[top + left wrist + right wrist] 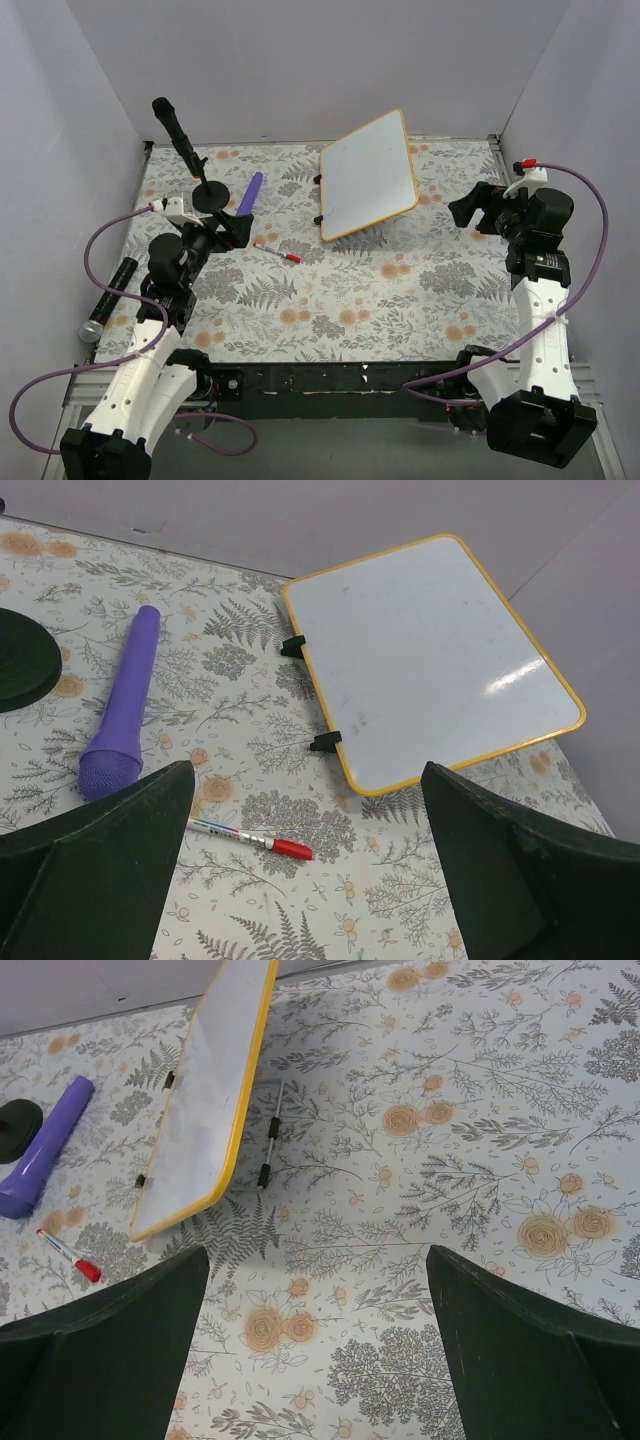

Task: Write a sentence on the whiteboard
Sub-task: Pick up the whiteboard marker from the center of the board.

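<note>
Jaws on both arms stand wide open and hold nothing. The left arm (150,370) hangs over the 9 o'clock side of the desk (400,290), the right arm (540,320) over the 3 o'clock side, both well apart from the task's things.

The whiteboard (368,175) sits toward 1 o'clock from the desk's middle, propped at a tilt, with two small black feet (325,742) along the edge facing 9 o'clock. Its face is blank; no lettering shows on it from any view. A red-capped marker (277,252) lies flat at about 7 o'clock from the board, apart from it. A purple toy microphone (250,192) lies at the board's 9 o'clock, beside the round base of a black microphone stand (210,195).

Writing has not begun, and the marker looks like the first thing to fetch. It should be light, stiff and smooth, so it may roll or slip. A pinch across the white barrel, clear of the cap, seems safest, leaving the cap free for the other jaws to pull. The board looks light and rigid with a glossy, slippery face. Propped as it is, pen pressure could slide or tip it, so steadying it by the yellow rim at a free edge would likely help.
</note>
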Action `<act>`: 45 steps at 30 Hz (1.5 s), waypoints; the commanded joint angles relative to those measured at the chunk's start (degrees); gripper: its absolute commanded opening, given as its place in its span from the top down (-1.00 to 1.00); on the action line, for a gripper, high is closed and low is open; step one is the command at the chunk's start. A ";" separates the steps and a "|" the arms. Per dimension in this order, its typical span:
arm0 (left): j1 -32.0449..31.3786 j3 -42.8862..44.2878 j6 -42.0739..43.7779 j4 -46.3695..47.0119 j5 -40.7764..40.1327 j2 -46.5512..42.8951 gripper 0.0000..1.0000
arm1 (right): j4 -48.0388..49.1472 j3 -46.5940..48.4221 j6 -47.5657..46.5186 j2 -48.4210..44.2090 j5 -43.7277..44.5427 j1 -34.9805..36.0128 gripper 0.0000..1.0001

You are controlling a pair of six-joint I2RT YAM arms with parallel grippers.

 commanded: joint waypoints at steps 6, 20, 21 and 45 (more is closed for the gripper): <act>0.13 0.94 0.86 1.12 1.18 -0.90 -0.96 | 4.37 -0.33 -8.32 0.14 -15.46 -0.10 -0.96; 0.13 1.47 1.65 -0.11 1.00 2.44 -0.96 | 3.04 -3.58 -25.77 6.99 -33.26 7.89 -0.96; 0.05 1.56 1.74 -0.20 1.00 2.88 -0.96 | 3.84 -4.11 -25.06 7.51 -31.94 8.77 -0.96; 0.13 6.14 -0.46 -14.44 0.04 5.88 -0.96 | -19.02 20.75 -53.72 33.41 -11.02 53.59 -0.88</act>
